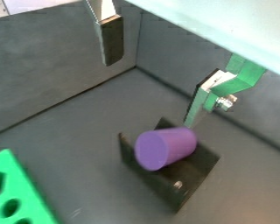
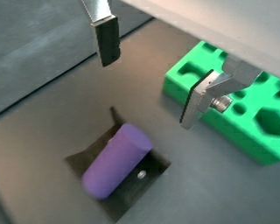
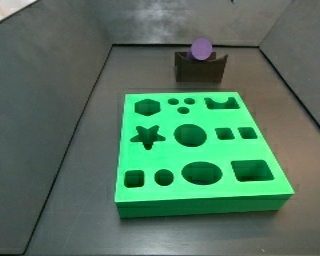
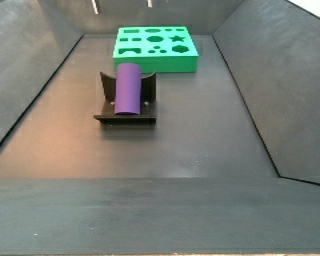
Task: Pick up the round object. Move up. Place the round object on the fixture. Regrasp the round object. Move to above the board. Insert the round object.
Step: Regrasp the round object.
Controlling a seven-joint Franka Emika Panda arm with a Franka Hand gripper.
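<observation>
While the pincer point(image 2: 149, 74) hangs empty, plates apart, matte purple round object point(image 2: 115, 160) lying in dark notched fixture point(image 2: 143, 182), glossy green board point(image 3: 198, 150) beyond.

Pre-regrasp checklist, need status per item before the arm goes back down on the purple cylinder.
1. Round object lies in the fixture notch: ok.
2. Gripper open, nothing between the fingers, in both wrist views: ok.
3. Gripper is above the round object, apart from it: ok.
4. Fingers centred over the round object's axis: cannot tell.
5. Board holes unobstructed, large round hole free: ok.
6. Fixture upright on the floor, behind the board in a side view: ok.
</observation>
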